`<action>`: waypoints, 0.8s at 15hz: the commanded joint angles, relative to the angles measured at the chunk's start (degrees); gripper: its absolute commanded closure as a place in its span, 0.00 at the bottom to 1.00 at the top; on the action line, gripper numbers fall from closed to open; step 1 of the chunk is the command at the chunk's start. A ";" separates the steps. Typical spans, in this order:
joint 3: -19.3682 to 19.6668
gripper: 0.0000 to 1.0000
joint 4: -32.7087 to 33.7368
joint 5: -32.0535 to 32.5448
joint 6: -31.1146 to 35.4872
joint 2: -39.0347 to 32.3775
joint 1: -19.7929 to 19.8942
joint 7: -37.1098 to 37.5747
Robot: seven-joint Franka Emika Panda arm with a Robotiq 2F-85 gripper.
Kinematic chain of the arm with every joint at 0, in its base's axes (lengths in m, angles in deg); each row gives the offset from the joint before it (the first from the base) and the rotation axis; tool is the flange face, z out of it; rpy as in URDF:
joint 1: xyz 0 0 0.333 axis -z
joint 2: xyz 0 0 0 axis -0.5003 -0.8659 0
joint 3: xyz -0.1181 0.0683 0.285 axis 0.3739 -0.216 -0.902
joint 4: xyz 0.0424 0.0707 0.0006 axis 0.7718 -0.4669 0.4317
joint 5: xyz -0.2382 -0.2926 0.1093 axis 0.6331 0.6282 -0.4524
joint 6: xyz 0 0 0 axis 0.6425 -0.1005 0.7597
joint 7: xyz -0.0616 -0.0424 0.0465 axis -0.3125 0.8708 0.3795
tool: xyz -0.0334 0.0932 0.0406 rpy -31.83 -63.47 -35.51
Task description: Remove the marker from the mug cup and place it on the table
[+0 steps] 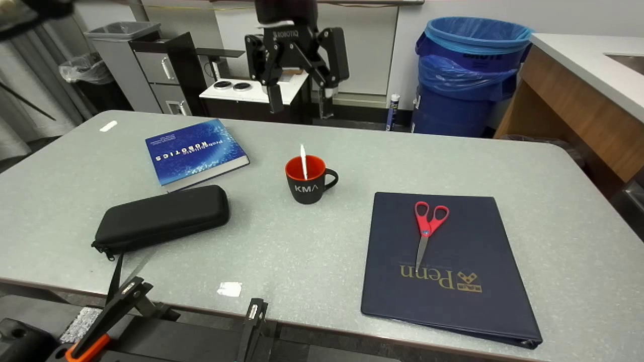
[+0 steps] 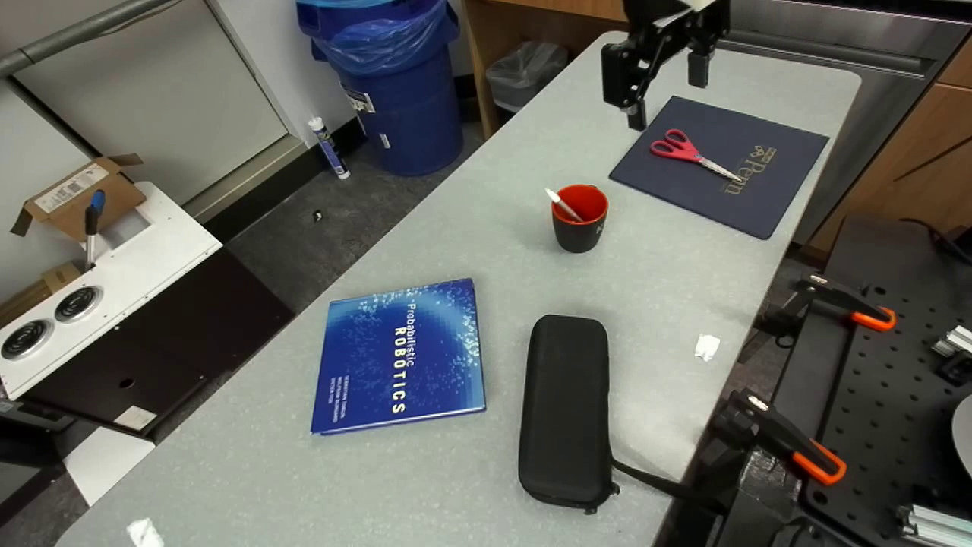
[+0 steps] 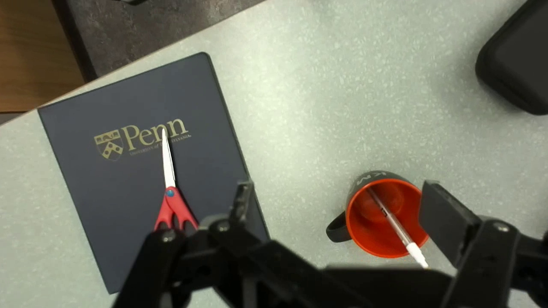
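Note:
The mug cup [image 1: 307, 192] is black with a red inside and stands upright on the light grey-green table [image 1: 282, 246]. It also shows in an exterior view [image 2: 577, 237] and in the wrist view [image 3: 368, 233]. The thin whitish marker [image 1: 304, 162] leans in the mug, its white end above the rim; it also shows in an exterior view [image 2: 562, 203] and in the wrist view [image 3: 398, 229]. My gripper [image 1: 301, 105] is open and empty, well above the table, apart from the mug. In the wrist view, the right finger hides part of the mug's rim.
A dark blue Penn folder [image 1: 402, 296] with red-handled scissors [image 1: 425, 232] lies on the mug's handle side. A blue book [image 1: 196, 151] and a black zip case [image 1: 161, 218] lie on the opposite side. Black clamps [image 1: 251, 322] sit on the black stand beside the table.

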 commanded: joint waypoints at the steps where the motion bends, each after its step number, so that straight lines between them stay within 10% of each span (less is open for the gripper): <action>1: 0.75 0.00 13.91 -4.01 -2.04 -14.80 -1.67 2.18; 4: 0.80 0.00 23.27 -8.09 -4.31 -23.96 -2.64 3.25; 5: 1.55 0.00 15.06 -6.14 -0.62 -17.29 -2.74 1.22; 12: 1.97 0.00 18.90 -6.39 0.26 -22.37 -3.56 2.71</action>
